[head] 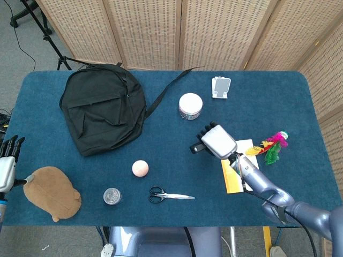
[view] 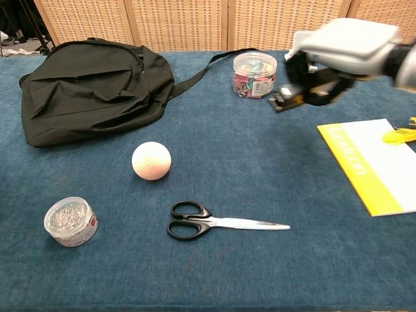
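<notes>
One right hand (view: 338,55) gripping a black stapler (view: 300,94) lifted off the blue table (view: 260,273), near the yellow book (view: 374,166), jar of clips (view: 254,73) just left, left hand (head: 6,163) only in head view, fingers straight, holding nothing, beside a brown plush toy.

The yellow booklet (view: 374,166) bears print: a pale word runs along its spine edge, too faint to read. No other lettering can be read anywhere.

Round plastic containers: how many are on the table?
2. The clip jar stands beside the backpack strap; the small pin tub sits left of the scissors. None seems hidden.
</notes>
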Available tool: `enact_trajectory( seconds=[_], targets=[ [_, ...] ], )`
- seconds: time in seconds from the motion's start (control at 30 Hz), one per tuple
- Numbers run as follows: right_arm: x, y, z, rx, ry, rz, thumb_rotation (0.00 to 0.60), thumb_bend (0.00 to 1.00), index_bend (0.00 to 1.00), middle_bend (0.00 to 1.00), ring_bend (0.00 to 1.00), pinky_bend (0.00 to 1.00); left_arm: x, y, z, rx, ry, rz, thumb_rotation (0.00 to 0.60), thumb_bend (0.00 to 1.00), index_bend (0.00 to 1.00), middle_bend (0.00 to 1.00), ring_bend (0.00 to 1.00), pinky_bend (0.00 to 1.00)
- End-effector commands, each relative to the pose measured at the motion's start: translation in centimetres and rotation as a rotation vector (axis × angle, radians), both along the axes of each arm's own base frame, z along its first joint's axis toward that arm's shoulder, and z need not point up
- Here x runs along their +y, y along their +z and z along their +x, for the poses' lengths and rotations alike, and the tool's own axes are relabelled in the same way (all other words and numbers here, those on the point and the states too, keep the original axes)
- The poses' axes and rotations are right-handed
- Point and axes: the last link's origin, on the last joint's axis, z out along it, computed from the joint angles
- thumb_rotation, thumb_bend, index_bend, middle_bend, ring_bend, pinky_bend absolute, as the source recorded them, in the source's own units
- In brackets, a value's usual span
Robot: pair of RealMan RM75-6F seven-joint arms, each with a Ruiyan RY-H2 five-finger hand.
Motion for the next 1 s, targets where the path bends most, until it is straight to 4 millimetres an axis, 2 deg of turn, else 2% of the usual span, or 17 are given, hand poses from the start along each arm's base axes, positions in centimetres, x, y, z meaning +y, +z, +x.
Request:
enact_trajectory(
  seconds=[0.03, 0.2, 0.33, 0.57, 0.73, 0.77, 0.83, 0.87, 0.9, 0.97, 1.0],
  targets=[
    [2.7, 2.3, -5.0, 0.074, -0.057, -0.015, 0.6, 0.57, 0.57, 0.55, 0.44, 0.37, -0.3, -0.1, 0.3, 0.001, -0.013, -0.002, 0.6, 0.0, 0.0, 0.0, 0.0, 0.0],
    [4.6, 3.2, -8.3, 0.105, -0.101, -0.006, 0.6, 0.58, 0.57, 0.55, 0.44, 0.37, -0.5, -0.2, 0.6, 0.005, -0.025, -0.002, 0.6, 0.0, 0.0, 0.0, 0.0, 0.0],
    [5.2, 3.0, -10.1, 0.126, -0.123, -0.004, 0.6, 0.59, 0.57, 0.55, 0.44, 0.37, -0.5, -0.4, 0.7, 0.012, -0.031, -0.007, 0.6, 0.0, 0.0, 0.0, 0.0, 0.0],
    [5.0, 2.2, -11.3, 0.136, -0.145, -0.005, 0.6, 0.59, 0.57, 0.55, 0.44, 0.36, -0.4, -0.7, 0.9, 0.022, -0.036, -0.009, 0.6, 0.0, 0.0, 0.0, 0.0, 0.0],
    [4.8, 0.9, -12.1, 0.17, -0.182, 0.016, 0.6, 0.59, 0.57, 0.54, 0.44, 0.37, -0.3, -0.7, 0.8, 0.025, -0.029, -0.008, 0.6, 0.0, 0.0, 0.0, 0.0, 0.0],
    [4.8, 0.8, -12.2, 0.171, -0.185, 0.018, 0.6, 0.56, 0.57, 0.53, 0.44, 0.37, -0.2, -0.7, 0.8, 0.025, -0.028, -0.008, 0.6, 0.0, 0.0, 0.0, 0.0, 0.0],
    [4.9, 0.7, -12.3, 0.171, -0.194, 0.024, 0.6, 0.42, 0.53, 0.47, 0.42, 0.37, -0.2, -0.7, 0.7, 0.024, -0.027, -0.011, 0.6, 0.0, 0.0, 0.0, 0.0, 0.0],
    [4.9, 0.6, -12.5, 0.174, -0.203, 0.03, 0.6, 0.27, 0.45, 0.38, 0.36, 0.36, -0.2, -0.7, 0.7, 0.023, -0.026, -0.011, 0.6, 0.0, 0.0, 0.0, 0.0, 0.0],
    [5.0, 0.5, -12.6, 0.179, -0.218, 0.044, 0.6, 0.12, 0.34, 0.26, 0.26, 0.34, -0.2, -0.7, 0.7, 0.024, -0.025, -0.012, 0.6, 0.0, 0.0, 0.0, 0.0, 0.0],
    [5.0, 0.5, -12.8, 0.165, -0.278, 0.08, 0.6, 0.01, 0.18, 0.08, 0.07, 0.27, -0.2, -0.7, 0.7, 0.024, -0.023, -0.011, 0.6, 0.0, 0.0, 0.0, 0.0, 0.0],
    [5.0, 0.6, -12.5, 0.155, -0.292, 0.085, 0.6, 0.0, 0.13, 0.02, 0.02, 0.22, -0.2, -0.7, 0.7, 0.025, -0.023, -0.01, 0.6, 0.0, 0.0, 0.0, 0.0, 0.0]
  ],
)
